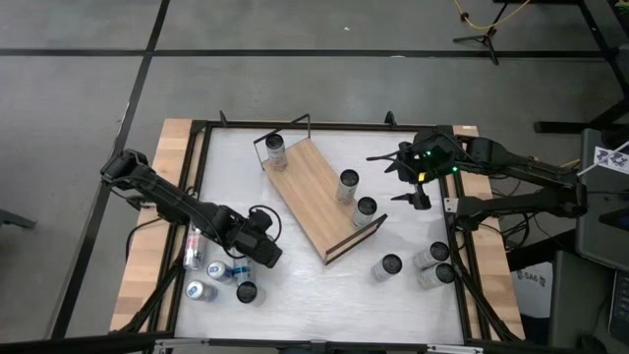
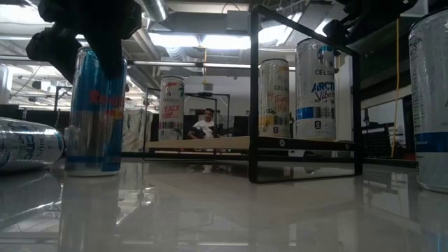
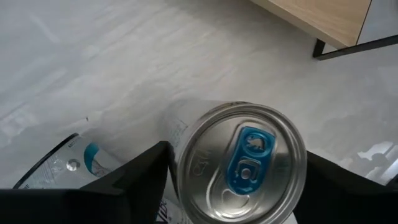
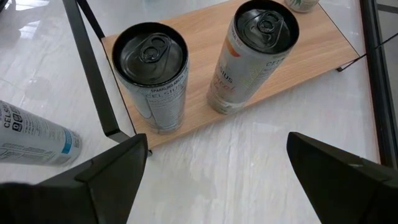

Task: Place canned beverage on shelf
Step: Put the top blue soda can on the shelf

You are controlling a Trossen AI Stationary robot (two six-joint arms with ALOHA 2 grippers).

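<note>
I have the left hand (image 3: 233,186) low over the near-left part of the surface (image 1: 314,295), its fingers (image 3: 134,177) spread either side of an upright blue-tabbed can (image 3: 242,162); I cannot tell if they touch it. The shelf (image 1: 313,192) lies diagonally mid-surface, carrying three upright cans. My right hand (image 1: 408,177) waits, fingers wide and empty, just beyond the shelf's right end.
</note>
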